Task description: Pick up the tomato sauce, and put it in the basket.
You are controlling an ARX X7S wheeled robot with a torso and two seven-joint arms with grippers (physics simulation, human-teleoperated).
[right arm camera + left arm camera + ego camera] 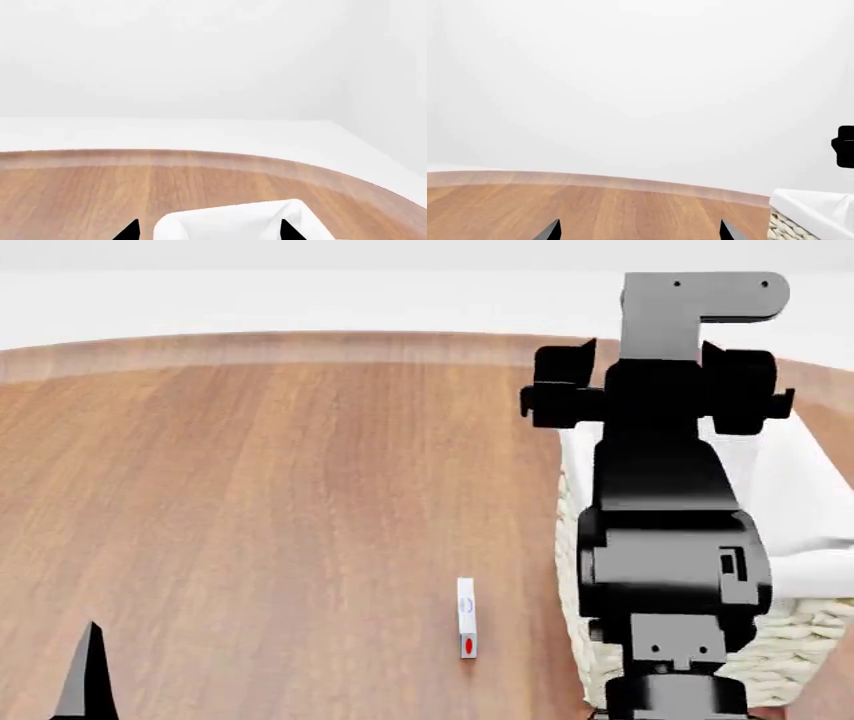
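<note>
The tomato sauce shows in the head view. The basket (801, 640), cream wicker with a white cloth liner, stands at the table's right side, largely covered by my black right arm (667, 540). My right gripper (208, 232) is open and empty, above the liner's corner (233, 220). My left gripper (640, 232) is open and empty, low over bare wood. One of its fingertips (87, 680) shows at the lower left of the head view. The basket's corner also shows in the left wrist view (807, 215).
The tomato sauce, a small, thin white object with a red mark (466, 630), lies on the brown wooden table (267, 490), left of the basket. The table's curved far edge (267, 348) meets a white background. Part of the right arm (846, 146) shows in the left wrist view.
</note>
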